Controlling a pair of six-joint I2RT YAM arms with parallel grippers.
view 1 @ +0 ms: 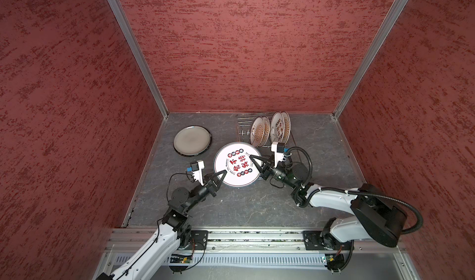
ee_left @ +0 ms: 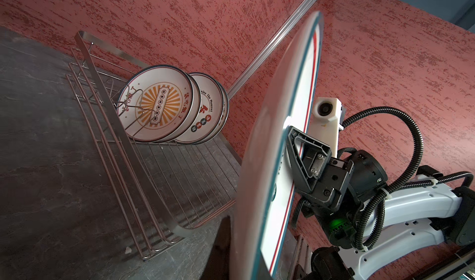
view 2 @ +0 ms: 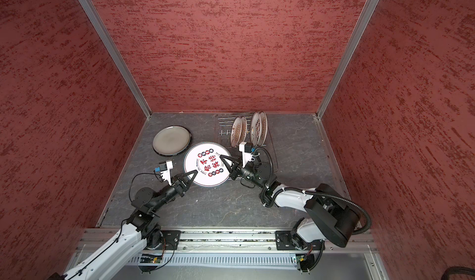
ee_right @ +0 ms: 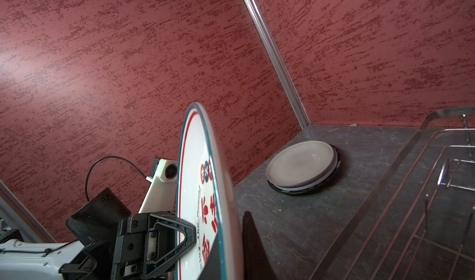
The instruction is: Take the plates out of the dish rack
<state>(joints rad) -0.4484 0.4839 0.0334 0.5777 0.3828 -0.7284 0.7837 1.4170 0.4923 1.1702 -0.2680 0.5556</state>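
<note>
- My left claw (view 1: 223, 174) is pinched almost fully closed on the rim of the red-character plate (view 1: 237, 165). The right wrist camera shows one of its fingers (ee_right: 167, 217) lying flat against the printed face.
- My right claw (view 1: 253, 160) is clamped just as narrowly on the opposite rim of that same plate. The left wrist camera shows one of its fingers (ee_left: 292, 147) over the edge.
- The plate hangs between the two claws, printed face up in both top views and lifted off the bench (view 1: 231, 206).
- The dish rack (view 1: 244, 127) stands on the bench just beyond my right claw, on the far side of it from the arm's base.
- Four plates stand on edge in the rack in two pairs. The sunburst plates (view 1: 259, 134) are the pair nearer the held plate, and the second pair (view 1: 281, 127) sits just past them.
- The rack's bars on the side nearest my right claw carry nothing.
- The grey plate (view 1: 192, 140) lies flat on the bench beyond my left claw, apart from the held plate.
- From the right wrist camera the grey plate (ee_right: 300, 167) sits on top of a stack, with a pale rim and a dark rim showing beneath it.
</note>
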